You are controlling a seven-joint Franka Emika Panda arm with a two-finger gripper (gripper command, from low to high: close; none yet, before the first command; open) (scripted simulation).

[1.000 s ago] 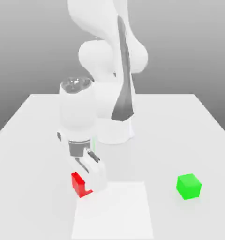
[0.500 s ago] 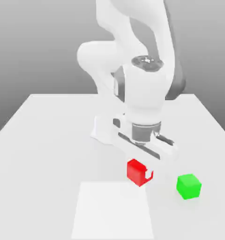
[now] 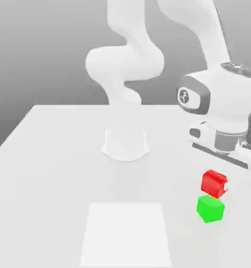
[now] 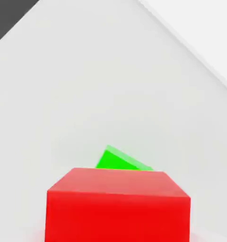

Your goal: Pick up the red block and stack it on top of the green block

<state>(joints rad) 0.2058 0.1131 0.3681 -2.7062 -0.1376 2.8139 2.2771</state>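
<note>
Red block (image 3: 214, 183) found held between the jaws (image 3: 216, 180), which are closed on it and stand narrowed to its width. Block is raised off the table (image 3: 59, 180), directly at the tips of the jaws, with the hand (image 3: 229, 149) above it. Faces are bright red; at its side toward the exterior view's right, part of the block is covered by a pale finger of the jaws.

Green block (image 3: 210, 209) noted below the jaws and the red block, resting on the table. In the exterior view the lower corner of the red block meets the upper part of the green one; whether the two touch cannot be told. In the hand view, a corner of the green block shows past the red block, its edges running at an angle to those of the red block, so the two are not squared to each other.

White square (image 3: 125, 234) lies flat on the table, to the exterior view's left of the jaws and apart from them. Arm base (image 3: 125, 145) stands farther back than the jaws, also to the exterior view's left, well apart.
</note>
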